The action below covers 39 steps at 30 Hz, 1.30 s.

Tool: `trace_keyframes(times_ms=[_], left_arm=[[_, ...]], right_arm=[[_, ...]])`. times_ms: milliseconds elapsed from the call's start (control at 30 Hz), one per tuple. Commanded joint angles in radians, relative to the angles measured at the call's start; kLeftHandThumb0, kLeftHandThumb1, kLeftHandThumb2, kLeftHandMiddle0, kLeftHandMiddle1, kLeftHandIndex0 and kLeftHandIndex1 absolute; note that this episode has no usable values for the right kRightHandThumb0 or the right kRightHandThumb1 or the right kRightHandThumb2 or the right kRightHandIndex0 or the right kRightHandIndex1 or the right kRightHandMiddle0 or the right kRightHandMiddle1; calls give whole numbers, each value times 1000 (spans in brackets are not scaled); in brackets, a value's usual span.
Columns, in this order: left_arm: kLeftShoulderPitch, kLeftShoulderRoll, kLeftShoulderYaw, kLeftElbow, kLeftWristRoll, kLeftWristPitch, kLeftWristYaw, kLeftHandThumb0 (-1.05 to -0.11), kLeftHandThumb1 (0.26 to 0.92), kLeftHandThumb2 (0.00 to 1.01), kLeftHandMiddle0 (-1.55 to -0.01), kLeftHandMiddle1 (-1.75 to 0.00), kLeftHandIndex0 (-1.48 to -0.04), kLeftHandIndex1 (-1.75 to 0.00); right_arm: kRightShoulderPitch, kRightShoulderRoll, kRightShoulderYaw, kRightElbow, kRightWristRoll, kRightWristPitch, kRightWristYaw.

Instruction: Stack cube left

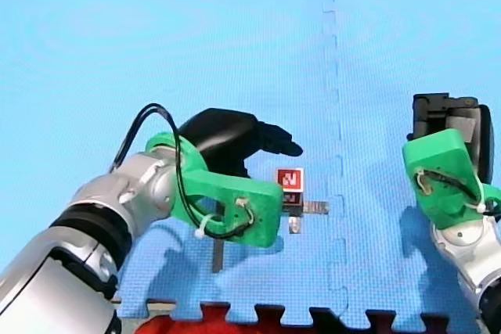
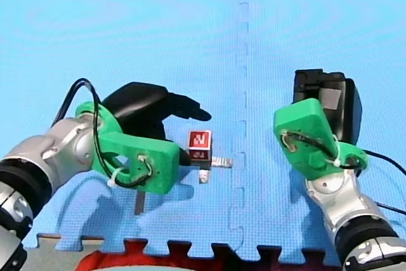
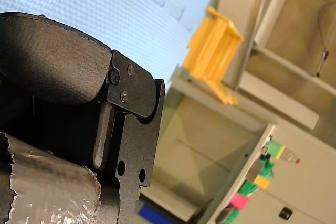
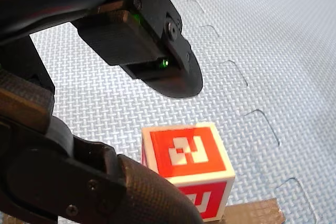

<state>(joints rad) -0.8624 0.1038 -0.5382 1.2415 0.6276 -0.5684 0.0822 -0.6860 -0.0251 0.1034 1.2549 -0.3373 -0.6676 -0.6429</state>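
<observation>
A red-and-white cube (image 1: 290, 180) with a square marker on each face stands on a cross of grey tape (image 1: 316, 207) near the middle of the blue foam mat (image 1: 235, 52). My left hand (image 1: 262, 142), black with a green wrist mount, hovers just left of and behind the cube, with its fingers (image 1: 275, 139) reaching over the mat behind it. The second wrist view shows this cube (image 4: 186, 169) between a finger (image 4: 157, 51) and the thumb (image 4: 131, 192); no grip shows. My right hand (image 2: 322, 96) is at the right, apart from the cube and holding nothing.
A second tape strip (image 1: 217, 256) lies on the mat under my left wrist. A jigsaw seam (image 1: 333, 76) runs front to back right of the cube. The mat's front edge (image 1: 297, 314) borders a red surface (image 1: 176, 325). A yellow rack (image 3: 212, 51) and shelves appear in the first wrist view.
</observation>
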Motion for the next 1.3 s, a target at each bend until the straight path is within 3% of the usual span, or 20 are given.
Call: trace_keyframes(times_ms=[0, 67, 133, 333, 500, 633, 767, 833, 933, 1067, 1267], left_arm=[[9, 0, 5, -4, -6, 3, -17, -1048, 856, 0, -1344, -184, -582, 0], [10, 0, 9, -7, -13, 3, -28, -1048, 847, 1, -1125, -777, -580, 0], [12, 1, 11, -8, -17, 2, -35, -1048, 844, 0, -1018, -1058, -579, 0], [14, 0, 23, -10, -28, -5, -57, -1048, 833, 0, -977, -1239, -581, -1], [18, 0, 32, -6, -37, -20, -73, -1048, 835, 2, -938, -1500, -585, -1], [17, 22, 40, -6, -43, -30, -112, -1048, 846, 2, -878, -1690, -589, -1], [14, 74, 80, -54, -91, -15, -207, -1048, 836, 0, -860, -1740, -627, -17], [29, 109, 109, -138, -129, -4, -271, -1048, 831, 0, -858, -1745, -647, -25], [60, 153, 123, -262, -130, 9, -271, -1048, 829, 0, -815, -1728, -680, -33], [92, 189, 125, -373, -104, 23, -254, -1048, 837, 1, -883, -1339, -693, -11], [145, 208, 152, -503, -137, 55, -303, -1048, 838, 1, -941, -1040, -656, -4]], right_arm=[[-2, -1, 1, 2, -1, 0, -6], [-3, -1, 2, 3, -3, 0, -9], [-3, -2, 2, 3, -4, 0, -10], [-4, -2, 2, 6, -4, 0, -12], [-3, -2, 1, 6, -3, -4, -13], [0, -3, 0, 5, -2, -7, -14], [7, -4, -5, 4, 3, -9, -11], [10, -3, -11, 4, 10, -6, -6], [12, -3, -15, 4, 15, -4, 0], [11, -2, -18, 10, 18, 3, 8], [15, 1, -23, 13, 23, 8, 23]])
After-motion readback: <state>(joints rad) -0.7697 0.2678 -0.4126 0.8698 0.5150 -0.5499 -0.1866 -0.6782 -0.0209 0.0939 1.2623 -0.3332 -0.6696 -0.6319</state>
